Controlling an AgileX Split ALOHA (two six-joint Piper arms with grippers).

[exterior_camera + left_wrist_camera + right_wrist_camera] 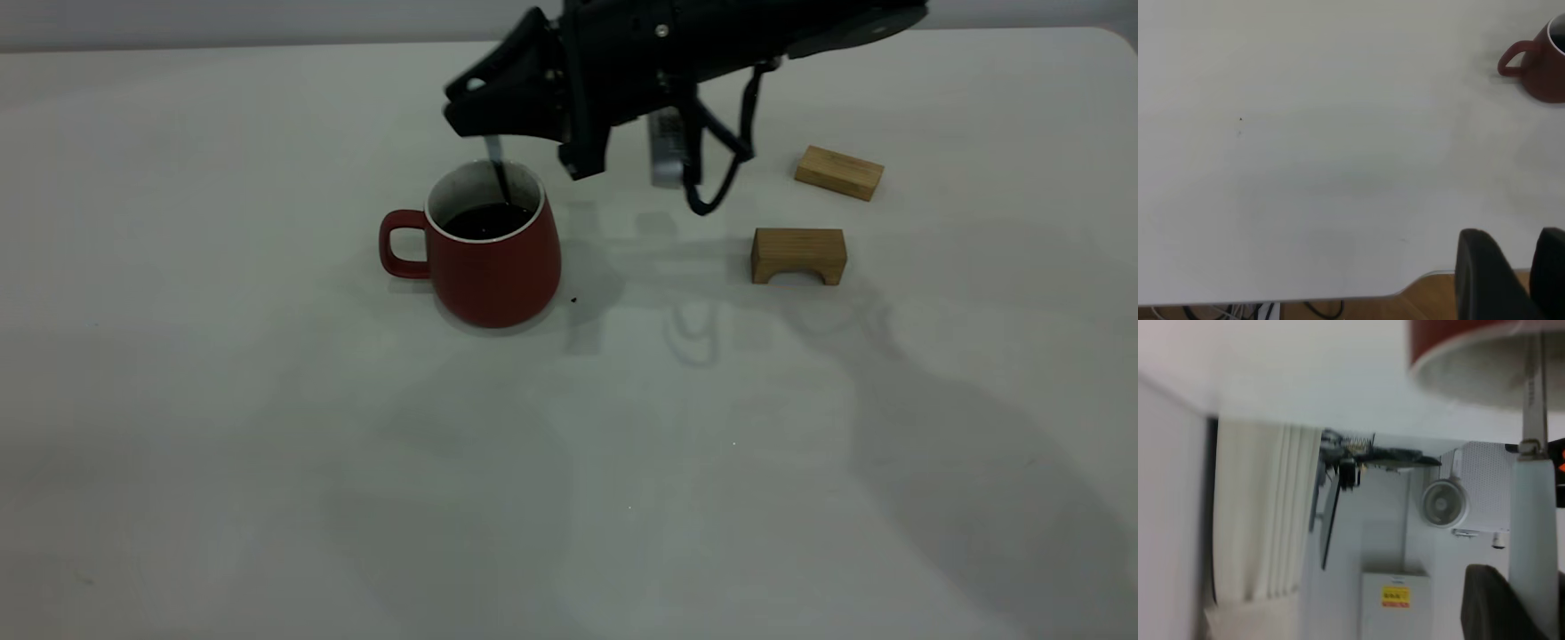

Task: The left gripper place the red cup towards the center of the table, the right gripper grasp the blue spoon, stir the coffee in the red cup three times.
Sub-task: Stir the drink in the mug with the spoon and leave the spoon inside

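While the blue spoon [494, 153] stands almost straight up, its bowl dips into the dark coffee [485, 220] in the red cup [491, 258] near the middle of the table [267, 427]. Reaching over from the right, the right gripper [480, 124] pinches the spoon's handle. Beyond the table's edge, the left gripper [1515, 280] has its fingers apart.

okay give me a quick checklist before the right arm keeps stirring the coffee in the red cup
1. Red cup upright on the table: ok.
2. Blue spoon clamped in the right gripper: ok.
3. Spoon's tip down in the coffee: ok.
4. Left gripper clear of the cup, back near the table edge: ok.
5. Two wooden blocks outside the stirring path, off to the cup's side: ok.
6. Stir count so far: cannot tell.
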